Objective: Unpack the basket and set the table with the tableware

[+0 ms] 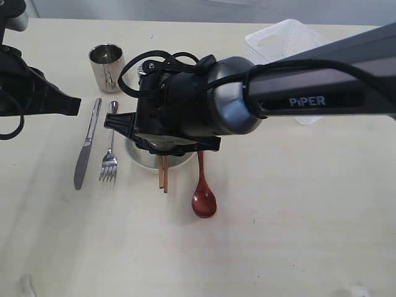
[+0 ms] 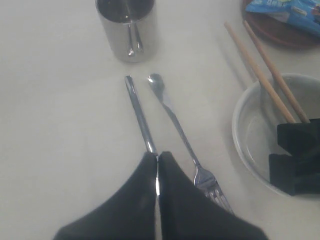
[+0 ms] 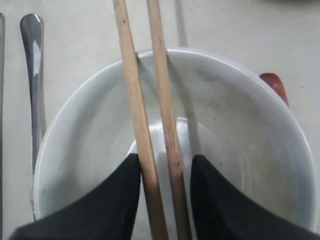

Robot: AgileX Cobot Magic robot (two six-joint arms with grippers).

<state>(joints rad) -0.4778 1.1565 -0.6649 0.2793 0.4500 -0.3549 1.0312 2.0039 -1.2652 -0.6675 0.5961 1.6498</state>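
**Exterior view.** On the pale table [image 1: 297, 247], far right, the white basket [image 1: 278, 37], partly hidden behind the right arm [image 1: 309, 86]. Far left, the steel cup [image 1: 106, 65], upright. Nearer than the cup, side by side but apart, the knife [image 1: 86, 145] and, to its right, the fork [image 1: 110, 158], handles far, tines near. Right of the fork, the white bowl [image 1: 141, 159], mostly covered by the arm's wrist. Poking out over its near rim, the two chopsticks [image 1: 163, 176]. Just right of them, the wooden spoon [image 1: 203, 197], scoop near. At the left edge, the left gripper [image 1: 74, 105], tip close to the knife handle.

**Left wrist view.** Left fingers pressed together, holding nothing, over the knife. Knife and fork flat on the table, cup just past their handles. Inside the bowl, the right gripper [image 2: 285, 154], with the chopsticks slanting over the rim. Close by, a brown plate [image 2: 280, 34] carrying a blue packet [image 2: 285, 9].

**Right wrist view.** Straight down into the bowl. Right fingers parted, one on either side of both chopsticks. One stick against a finger, a slim gap beside the other, no squeeze visible. Chopsticks across the rim. Fork handle and spoon end on opposite sides of the bowl.
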